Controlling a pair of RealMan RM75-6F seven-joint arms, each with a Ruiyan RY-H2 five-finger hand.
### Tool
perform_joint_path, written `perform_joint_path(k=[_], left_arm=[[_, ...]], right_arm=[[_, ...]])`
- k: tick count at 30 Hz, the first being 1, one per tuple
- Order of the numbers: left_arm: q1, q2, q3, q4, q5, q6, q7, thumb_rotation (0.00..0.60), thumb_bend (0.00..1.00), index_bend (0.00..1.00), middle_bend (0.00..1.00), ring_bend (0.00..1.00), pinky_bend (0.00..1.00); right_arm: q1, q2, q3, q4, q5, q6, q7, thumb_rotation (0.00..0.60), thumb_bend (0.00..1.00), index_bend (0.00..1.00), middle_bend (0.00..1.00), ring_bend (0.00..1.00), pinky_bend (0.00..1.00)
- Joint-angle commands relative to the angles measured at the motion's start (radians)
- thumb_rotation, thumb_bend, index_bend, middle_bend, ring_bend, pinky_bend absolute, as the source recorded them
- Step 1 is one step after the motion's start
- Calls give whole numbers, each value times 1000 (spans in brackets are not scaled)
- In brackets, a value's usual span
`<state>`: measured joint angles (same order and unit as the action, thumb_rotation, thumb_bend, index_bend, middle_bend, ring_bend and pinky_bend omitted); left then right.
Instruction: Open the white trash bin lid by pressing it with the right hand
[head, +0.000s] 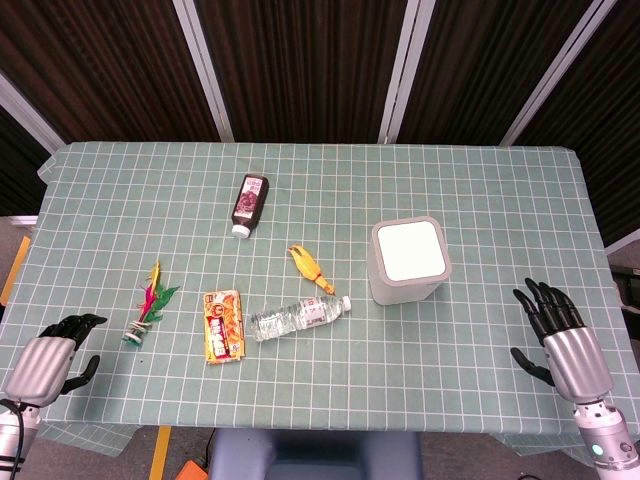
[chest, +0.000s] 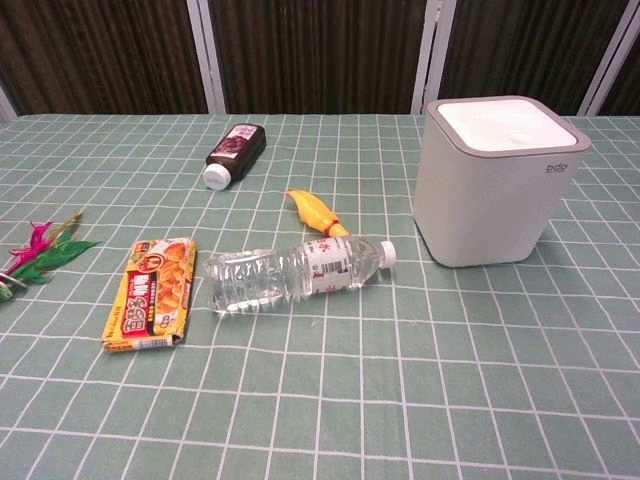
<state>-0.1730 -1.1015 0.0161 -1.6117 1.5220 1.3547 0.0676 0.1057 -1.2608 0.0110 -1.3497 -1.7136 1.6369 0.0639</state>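
Note:
The white trash bin (head: 408, 262) (chest: 497, 180) stands upright right of the table's middle, its flat white lid (head: 410, 250) (chest: 503, 118) down inside a grey rim. My right hand (head: 558, 332) hovers near the table's front right edge, well to the right of the bin and apart from it, fingers spread and holding nothing. My left hand (head: 52, 352) hovers at the front left edge, fingers loosely extended, empty. The chest view shows neither hand.
A clear water bottle (head: 298, 318) (chest: 298, 272) lies left of the bin, with a yellow banana-like toy (head: 310, 268) (chest: 313, 212) behind it. A snack packet (head: 224, 325) (chest: 152, 292), a dark sauce bottle (head: 249, 203) (chest: 233, 152) and a colourful plant sprig (head: 150, 302) (chest: 40, 252) lie further left on the checked cloth.

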Motion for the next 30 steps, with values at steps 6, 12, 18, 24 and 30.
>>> perform_joint_path(k=[6, 12, 18, 24, 30], left_arm=[[0, 0, 0, -1, -1, 0, 1, 600, 448, 217, 217, 204, 336], [-3, 3, -1, 1, 0, -6, -9, 600, 448, 218, 217, 203, 335], [-1, 10, 1, 4, 7, 0, -35, 600, 448, 217, 217, 203, 335], [3, 16, -1, 2, 2, 6, -46, 600, 447, 217, 217, 203, 335], [8, 15, 0, -1, 5, 13, -41, 600, 447, 217, 217, 204, 335]], right_arm=[[3, -3, 1, 4, -6, 3, 3, 600, 312, 0, 59, 62, 229], [-2, -21, 11, 17, -5, 26, -9, 600, 311, 0, 112, 79, 229], [1, -62, 30, 40, 2, 40, -38, 600, 322, 0, 262, 212, 278], [19, -66, 45, -4, 16, 4, -137, 600, 601, 0, 484, 482, 497], [60, -19, 61, -163, 21, -73, -295, 600, 761, 12, 702, 680, 666]])
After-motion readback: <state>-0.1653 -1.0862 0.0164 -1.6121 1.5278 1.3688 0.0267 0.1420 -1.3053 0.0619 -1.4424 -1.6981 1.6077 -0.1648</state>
